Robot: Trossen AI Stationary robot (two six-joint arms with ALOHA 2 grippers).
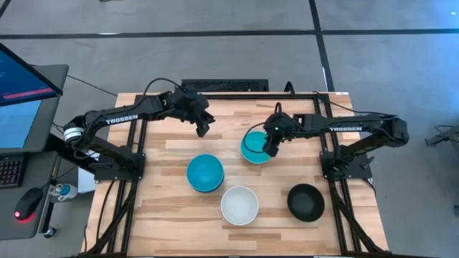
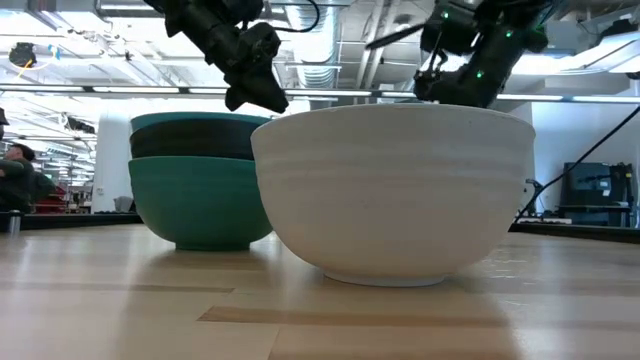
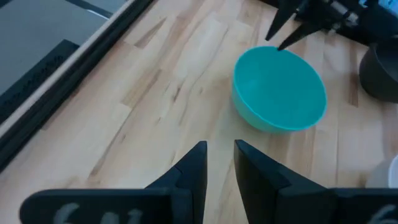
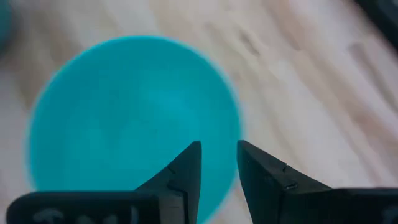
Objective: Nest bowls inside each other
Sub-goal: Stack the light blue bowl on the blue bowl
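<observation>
arms — black, white TROSSEN lettering | cables black | claw fingers — dark, tapered

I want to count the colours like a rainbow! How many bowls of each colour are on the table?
blue bowl: 1, on top of the stack
black bowls: 2, one alone, one in the middle of the stack
dark teal bowl: 1, at the bottom of the stack
cyan bowl: 1
white bowl: 1
Total: 6 bowls
</observation>
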